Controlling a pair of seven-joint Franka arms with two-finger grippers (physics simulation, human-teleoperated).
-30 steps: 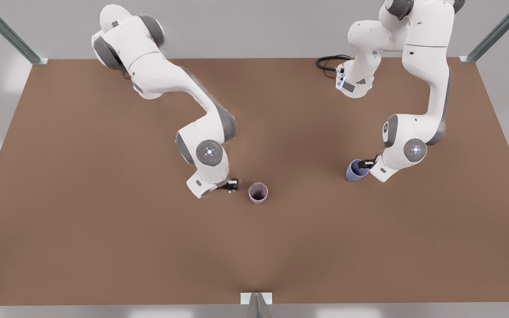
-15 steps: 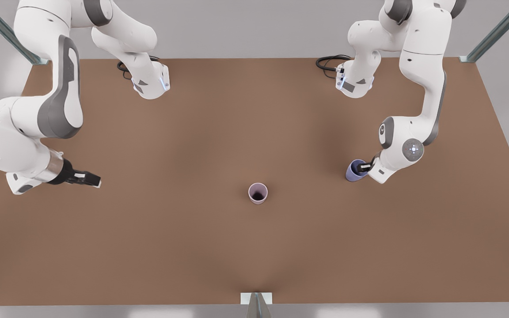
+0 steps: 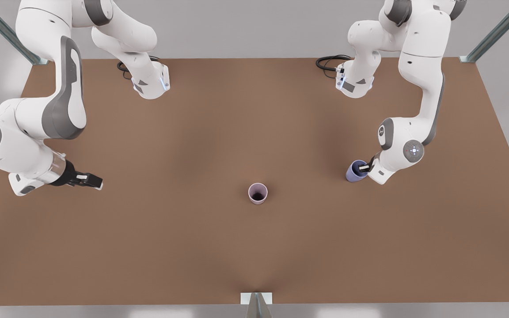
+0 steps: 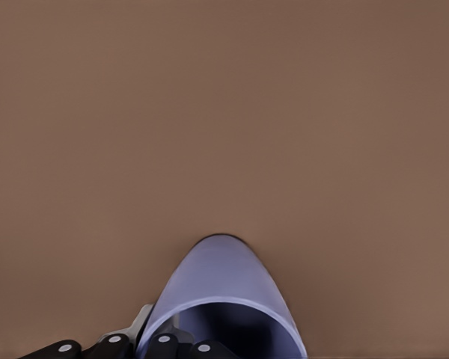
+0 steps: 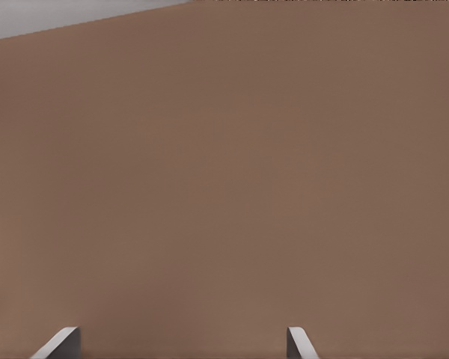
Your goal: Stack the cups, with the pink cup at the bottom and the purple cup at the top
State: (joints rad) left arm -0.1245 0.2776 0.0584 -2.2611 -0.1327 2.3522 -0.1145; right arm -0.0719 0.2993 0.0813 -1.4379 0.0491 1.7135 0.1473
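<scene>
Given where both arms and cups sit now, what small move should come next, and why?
Probably lift the purple cup slightly: the left end effector grips its rim, while the pink cup stands upright and free at the table's centre. The right end effector waits open, far aside.

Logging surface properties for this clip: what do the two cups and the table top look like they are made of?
Pink cup: looks like matte plastic or glazed ceramic; uniform pale colour, no glare.
Purple cup, gripped at its rim by the left gripper: same smooth, opaque, thin wall in the left wrist view; likely plastic.
Table: flat brown matte, grainless; perhaps laminate or board.
The right gripper waits, open.
</scene>
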